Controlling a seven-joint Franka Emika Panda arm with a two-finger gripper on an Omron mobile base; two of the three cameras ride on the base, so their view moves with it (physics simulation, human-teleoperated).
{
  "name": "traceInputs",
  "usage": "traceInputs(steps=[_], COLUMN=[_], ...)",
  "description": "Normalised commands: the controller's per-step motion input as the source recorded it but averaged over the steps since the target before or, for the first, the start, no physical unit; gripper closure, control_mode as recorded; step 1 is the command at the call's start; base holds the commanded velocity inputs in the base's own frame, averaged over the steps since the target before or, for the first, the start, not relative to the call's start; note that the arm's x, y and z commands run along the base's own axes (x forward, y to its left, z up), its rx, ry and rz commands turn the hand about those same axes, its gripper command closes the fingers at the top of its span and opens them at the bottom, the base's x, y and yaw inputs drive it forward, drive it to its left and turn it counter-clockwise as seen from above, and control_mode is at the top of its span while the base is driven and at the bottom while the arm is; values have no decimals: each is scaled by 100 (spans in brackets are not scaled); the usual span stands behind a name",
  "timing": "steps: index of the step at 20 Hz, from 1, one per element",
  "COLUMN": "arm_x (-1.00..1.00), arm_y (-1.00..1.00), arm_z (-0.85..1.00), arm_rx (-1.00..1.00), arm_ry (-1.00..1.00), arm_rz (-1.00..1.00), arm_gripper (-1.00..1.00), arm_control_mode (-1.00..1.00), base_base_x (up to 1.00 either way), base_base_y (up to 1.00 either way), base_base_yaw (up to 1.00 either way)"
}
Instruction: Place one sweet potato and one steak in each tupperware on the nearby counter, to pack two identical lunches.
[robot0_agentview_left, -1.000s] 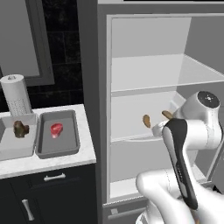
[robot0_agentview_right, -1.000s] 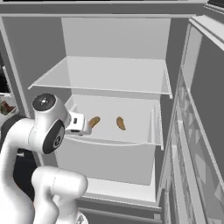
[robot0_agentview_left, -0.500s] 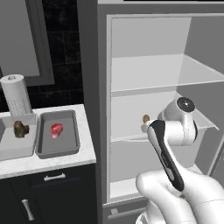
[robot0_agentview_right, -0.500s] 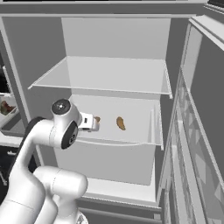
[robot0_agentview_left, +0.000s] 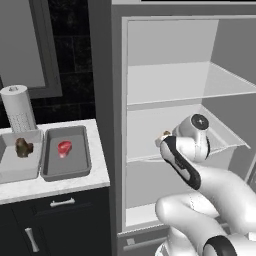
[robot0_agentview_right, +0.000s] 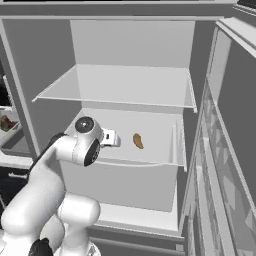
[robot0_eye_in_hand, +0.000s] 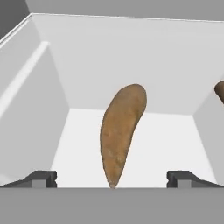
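Observation:
In the hand view one sweet potato (robot0_eye_in_hand: 119, 133) lies lengthwise on the white fridge shelf, its tapered end between the tips of my open gripper (robot0_eye_in_hand: 112, 178). A second sweet potato (robot0_eye_in_hand: 220, 91) peeks in at the right edge; it lies on the same shelf in the right base view (robot0_agentview_right: 138, 141), beside my hand. On the counter (robot0_agentview_left: 60, 185), the lighter tupperware (robot0_agentview_left: 20, 172) holds a dark brown steak (robot0_agentview_left: 23, 147). The darker tupperware (robot0_agentview_left: 66, 172) holds a red steak (robot0_agentview_left: 64, 148).
The fridge stands open with a glass shelf (robot0_agentview_right: 120, 87) above the shelf my arm reaches onto, and its door (robot0_agentview_right: 220, 150) is swung out on the right. A paper towel roll (robot0_agentview_left: 17, 107) stands behind the trays.
My arm has swung further into the fridge toward the left sweet potato, which it now covers in the right base view. The jaws stayed open.

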Motion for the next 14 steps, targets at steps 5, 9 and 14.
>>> traceInputs(steps=[5, 9, 14], arm_x=[52, 44, 37], arm_y=[-1, -6, -1], arm_z=[-25, -32, -43], arm_rx=[0, 0, 0], arm_ry=[4, 9, 10], arm_rz=[0, 0, 0], arm_gripper=[-100, -100, 100], arm_control_mode=[-100, -100, -100], base_base_x=[0, 0, 0], base_base_y=[0, 0, 0], base_base_yaw=[0, 0, 0])
